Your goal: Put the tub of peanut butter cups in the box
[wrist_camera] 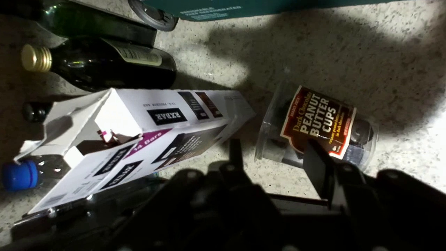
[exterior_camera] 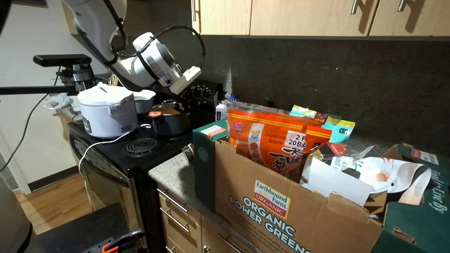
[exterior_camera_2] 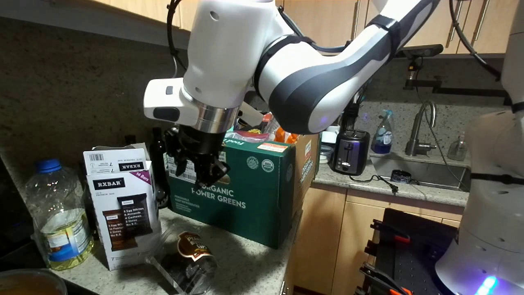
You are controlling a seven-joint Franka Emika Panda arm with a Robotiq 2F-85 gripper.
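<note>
Wrist view: the tub of peanut butter cups [wrist_camera: 320, 122] lies on its side on the counter [wrist_camera: 393, 76], its wider end turned toward a white carton of bars [wrist_camera: 202, 122] (the carton's top flaps stick up). The gripper [wrist_camera: 273, 150] is partly open, and one of its fingers [wrist_camera: 320, 170] overlaps the lower edge of the tub in this view. In an exterior view, the gripper hangs well above the counter, and the tub lies near the green end of the box [exterior_camera_2: 249, 188], outside it. A clear bottle of yellow liquid [exterior_camera_2: 67, 233] stands just beside the carton. In an exterior view, a large orange snack bag [exterior_camera: 274, 140] stands up out of the box, and a white rice cooker [exterior_camera: 105, 117] sits on the black stove [exterior_camera: 163, 142].
</note>
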